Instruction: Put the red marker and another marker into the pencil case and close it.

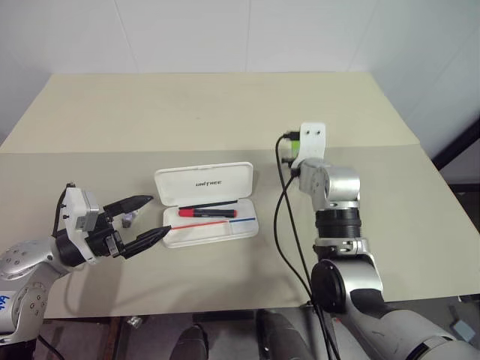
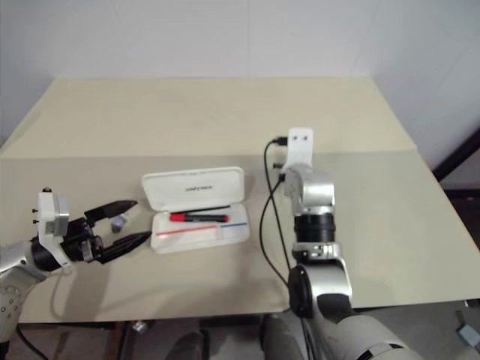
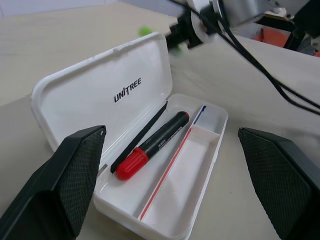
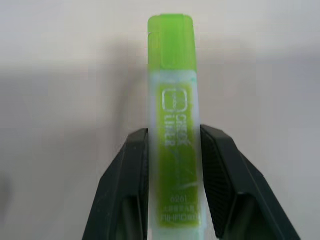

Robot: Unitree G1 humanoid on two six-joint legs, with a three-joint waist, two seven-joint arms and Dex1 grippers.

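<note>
We see the pencil case [image 1: 206, 204] open mid-bench [image 1: 225, 112], the red marker [image 1: 207, 213] in its tray; wide left tool [image 1: 145, 217] beside it, right tool [image 4: 172, 150] clamping a green highlighter [image 4: 173, 120].

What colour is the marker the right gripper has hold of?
Bright green cap, translucent green barrel: the highlighter between the right gripper fingers, best in the right wrist view.
</note>
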